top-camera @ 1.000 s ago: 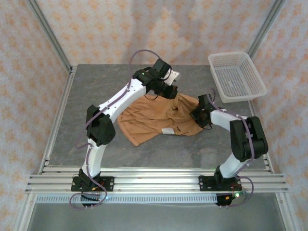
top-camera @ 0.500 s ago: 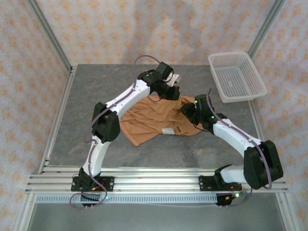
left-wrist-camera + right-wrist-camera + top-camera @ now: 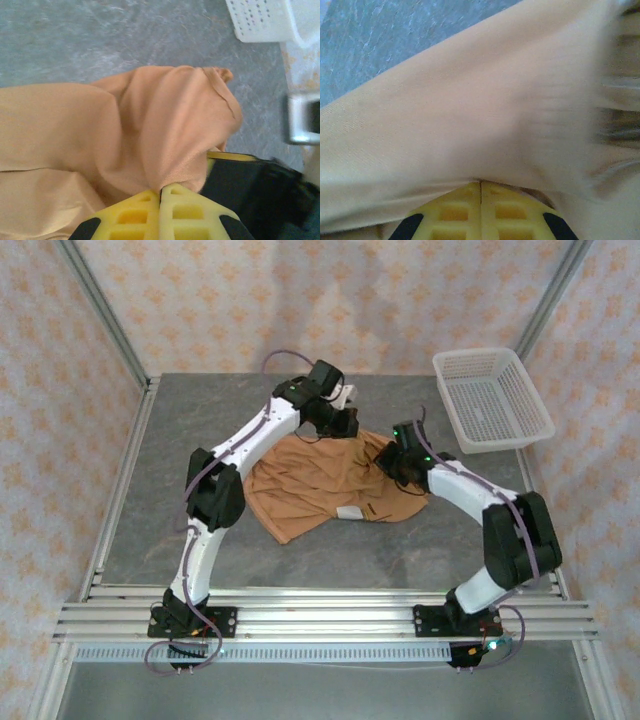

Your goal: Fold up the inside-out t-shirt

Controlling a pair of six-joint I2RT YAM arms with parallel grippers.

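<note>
The inside-out t-shirt [image 3: 310,490] is lying crumpled mid-surface [image 3: 180,440], with a white basket [image 3: 492,398] at the far right corner. The left pincer [image 3: 160,192] is clenching a fold at the shirt's far edge. The right pincer [image 3: 480,184] is clenching cloth at its right side.

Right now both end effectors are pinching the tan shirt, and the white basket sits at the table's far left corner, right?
Not quite: the top external view shows the white basket at the far right corner. The left end effector and the right end effector are shut on the tan shirt.
</note>
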